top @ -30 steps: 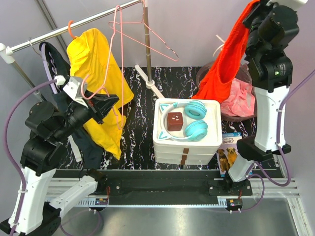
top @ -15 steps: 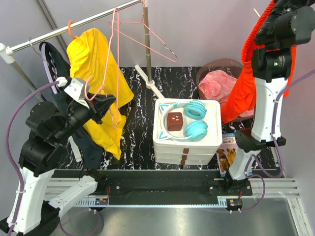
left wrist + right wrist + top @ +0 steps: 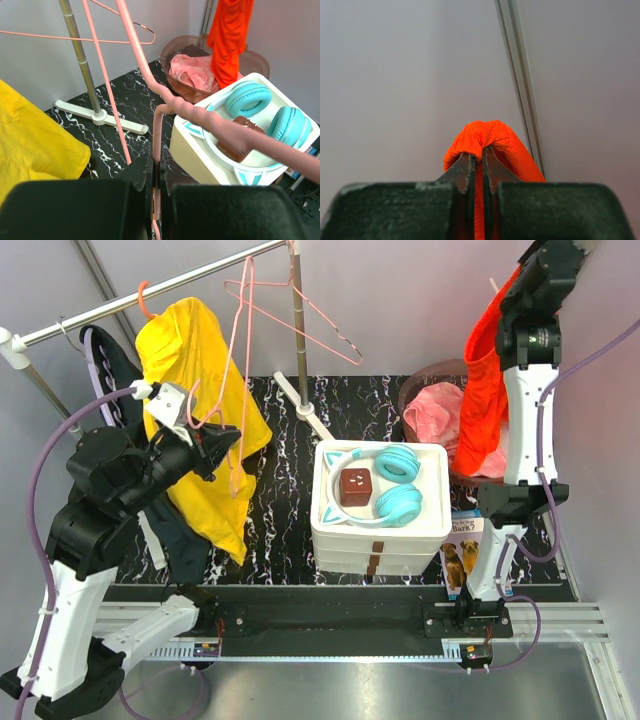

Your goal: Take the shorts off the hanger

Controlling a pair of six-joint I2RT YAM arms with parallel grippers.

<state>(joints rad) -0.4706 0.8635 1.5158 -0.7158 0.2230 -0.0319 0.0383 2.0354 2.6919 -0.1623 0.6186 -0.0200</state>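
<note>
The orange shorts [image 3: 484, 390] hang free from my right gripper [image 3: 522, 272], which is shut on a bunched fold of them [image 3: 487, 135] high at the back right, by the wall. They dangle over the brown basket and also show in the left wrist view [image 3: 227, 35]. The bare pink wire hanger [image 3: 243, 340] is off the rail, held in my left gripper. My left gripper [image 3: 225, 440] is shut on its neck, by the hook, in front of the yellow garment. My right gripper's jaws [image 3: 480, 162] pinch the fabric tight.
A clothes rail [image 3: 150, 290] holds a yellow garment [image 3: 200, 390] and a dark one [image 3: 110, 370]. A vertical pole [image 3: 297, 330] stands at the back centre. A white box [image 3: 380, 535] carries teal headphones [image 3: 400, 502]. A brown basket [image 3: 425, 390] holds pink cloth [image 3: 435, 418].
My right arm has swung the orange shorts to the right; they now hang straight beside the arm over the basket. My left gripper still holds the hanger at about the same height.
</note>
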